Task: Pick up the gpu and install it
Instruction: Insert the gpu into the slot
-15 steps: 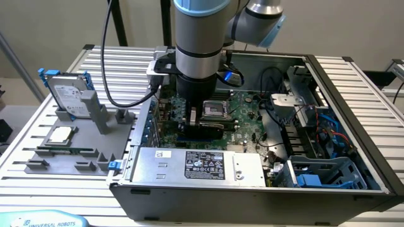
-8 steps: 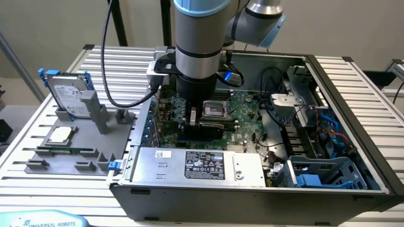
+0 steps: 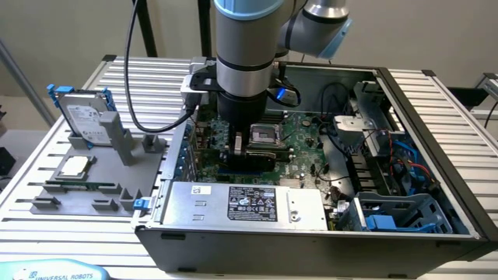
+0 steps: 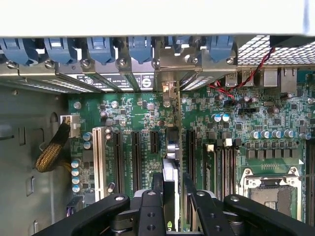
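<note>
The gpu [image 4: 170,164] is seen edge-on in the wrist view, a thin upright card with a silver edge, clamped between my two black fingers [image 4: 158,189]. My gripper [image 4: 172,179] is shut on it above the green motherboard [image 4: 142,118], in line with the gap between two black expansion slots [image 4: 189,152]. The card's far end reaches toward the slot openings in the rear wall of the case. In the exterior view my gripper [image 3: 249,149] is low inside the open computer case [image 3: 435,116], with the dark gpu [image 3: 274,154] held just over the board.
A grey fixture [image 3: 78,201] at the exterior view's left holds a silver hard drive with blue rails [image 3: 84,119], a processor chip [image 3: 76,166] and a green memory strip [image 3: 78,185]. The power supply [image 3: 233,204], drive cage [image 3: 397,213] and cables crowd the case. The empty processor socket [image 4: 268,191] lies beside the slots.
</note>
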Controlling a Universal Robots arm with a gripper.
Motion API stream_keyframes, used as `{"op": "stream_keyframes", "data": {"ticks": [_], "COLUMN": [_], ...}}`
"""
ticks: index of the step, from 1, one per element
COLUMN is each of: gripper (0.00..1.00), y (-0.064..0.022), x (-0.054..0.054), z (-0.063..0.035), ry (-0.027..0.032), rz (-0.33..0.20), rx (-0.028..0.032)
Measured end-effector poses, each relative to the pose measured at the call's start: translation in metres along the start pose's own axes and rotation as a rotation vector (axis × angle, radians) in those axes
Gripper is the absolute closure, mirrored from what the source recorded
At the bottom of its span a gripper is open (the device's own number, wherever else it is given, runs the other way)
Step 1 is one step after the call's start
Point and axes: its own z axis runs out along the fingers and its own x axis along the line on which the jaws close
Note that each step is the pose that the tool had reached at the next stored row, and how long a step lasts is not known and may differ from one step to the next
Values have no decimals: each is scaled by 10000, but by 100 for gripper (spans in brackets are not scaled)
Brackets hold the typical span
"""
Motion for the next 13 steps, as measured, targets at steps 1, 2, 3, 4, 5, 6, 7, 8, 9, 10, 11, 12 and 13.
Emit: {"op": "stream_keyframes", "data": {"ticks": [1,2,3,4,5,6,7,8,9,10,11,12,13], "gripper": [73,73,73,73,73,73,73,73,73,73,73,73,73], "y": [0,1,1,1,1,1,1,1,1,1,1,0,0], "x": [-2,-4,-4,-4,-4,-4,-4,-4,-4,-2,-1,1,3], "z": [0,-1,-1,-1,-1,-1,-1,0,1,4,6,8,10], "ry": [2,4,4,3,4,5,6,7,8,7,6,5,6], "rz": [-5,-11,-18,-23,-24,-24,-25,-25,-25,-25,-25,-24,-24], "rx": [-1,-2,-2,-3,-3,-3,-4,-4,-4,-5,-8,-12,-15]}}
